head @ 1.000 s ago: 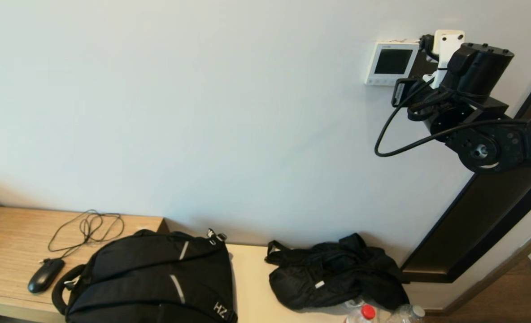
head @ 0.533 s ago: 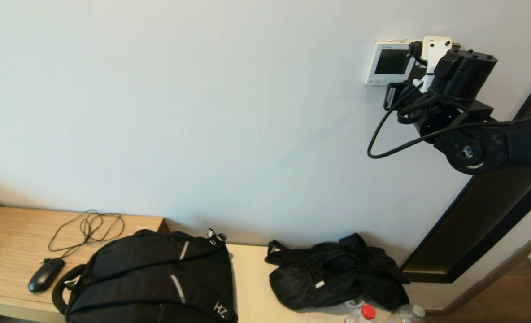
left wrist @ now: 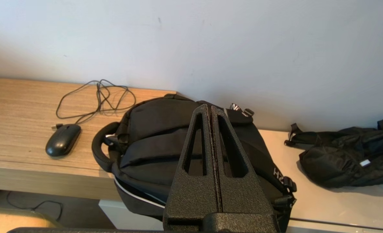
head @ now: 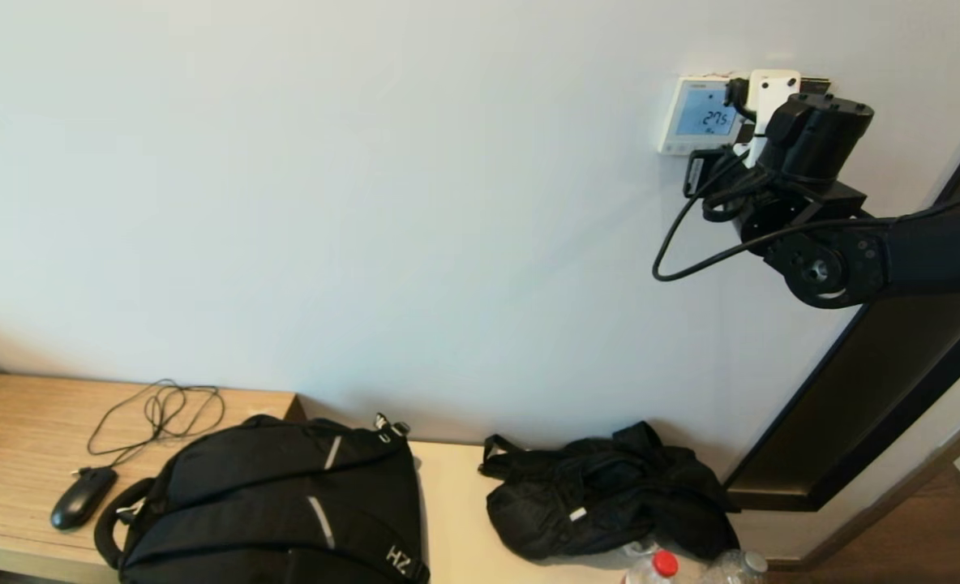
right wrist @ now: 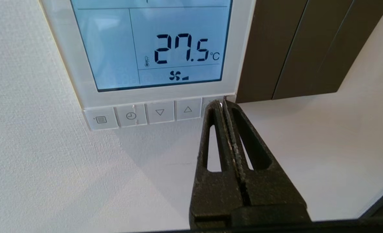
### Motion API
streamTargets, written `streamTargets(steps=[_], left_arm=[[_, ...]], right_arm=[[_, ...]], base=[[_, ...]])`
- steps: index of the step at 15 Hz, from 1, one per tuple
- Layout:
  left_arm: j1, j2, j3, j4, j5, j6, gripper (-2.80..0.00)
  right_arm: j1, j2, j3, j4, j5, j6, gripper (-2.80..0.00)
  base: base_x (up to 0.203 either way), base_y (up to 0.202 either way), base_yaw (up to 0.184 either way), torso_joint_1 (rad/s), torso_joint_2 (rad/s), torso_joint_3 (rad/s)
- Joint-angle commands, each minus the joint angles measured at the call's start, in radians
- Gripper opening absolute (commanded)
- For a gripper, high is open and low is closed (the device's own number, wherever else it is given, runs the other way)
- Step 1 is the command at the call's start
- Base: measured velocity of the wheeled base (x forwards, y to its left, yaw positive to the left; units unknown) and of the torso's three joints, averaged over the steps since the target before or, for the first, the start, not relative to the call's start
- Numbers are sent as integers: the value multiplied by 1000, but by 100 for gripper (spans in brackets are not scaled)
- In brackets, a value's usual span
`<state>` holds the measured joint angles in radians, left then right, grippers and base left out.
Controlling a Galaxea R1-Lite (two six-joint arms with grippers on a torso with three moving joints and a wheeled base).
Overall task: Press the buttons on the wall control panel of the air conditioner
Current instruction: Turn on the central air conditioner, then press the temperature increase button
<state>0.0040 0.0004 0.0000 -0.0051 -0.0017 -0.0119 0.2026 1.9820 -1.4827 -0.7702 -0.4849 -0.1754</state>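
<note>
The white wall control panel (head: 700, 113) hangs high on the wall at the right; its screen is lit pale blue and reads 27.5 °C (right wrist: 181, 48). A row of buttons (right wrist: 143, 114) runs along its lower edge. My right gripper (right wrist: 222, 103) is shut and empty, its tip against the rightmost button at the panel's lower right corner, which it hides. In the head view the right arm (head: 804, 154) covers that corner. My left gripper (left wrist: 210, 108) is shut and empty, parked on the near side of a black backpack (left wrist: 165, 142).
A dark brown plate (right wrist: 291, 48) sits on the wall right beside the panel. A dark door frame (head: 877, 389) runs down the right. Below, a bench (head: 18, 430) holds a mouse (head: 83, 496) with cable, the backpack (head: 277, 503), a black bag (head: 610, 503) and bottles (head: 658, 565).
My right gripper has moved left and closer to the wall onto the panel's lower right corner. The screen has gone from dark to lit pale blue with digits.
</note>
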Motion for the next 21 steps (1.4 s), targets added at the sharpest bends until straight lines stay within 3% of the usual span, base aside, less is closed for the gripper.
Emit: streamTargets(steps=[1,9,17,21], left_arm=[[1,0,0,-1,0,0,-280],[1,0,0,0,0,0,-280],[1,0,0,-1,0,0,-280],[1,0,0,-1,0,0,-280]], right_arm=[[0,23,-14,-4,-1,-3,-280],[7,-82,40,-36,-3,-2,-280],[36,-301,275,-54,-3,-3,-280],[31,-535,442,-23,-2,-11,-280]], base=[[0,0,0,0,0,0],[0,0,0,0,0,0],[0,0,0,0,0,0],[0,0,0,0,0,0]])
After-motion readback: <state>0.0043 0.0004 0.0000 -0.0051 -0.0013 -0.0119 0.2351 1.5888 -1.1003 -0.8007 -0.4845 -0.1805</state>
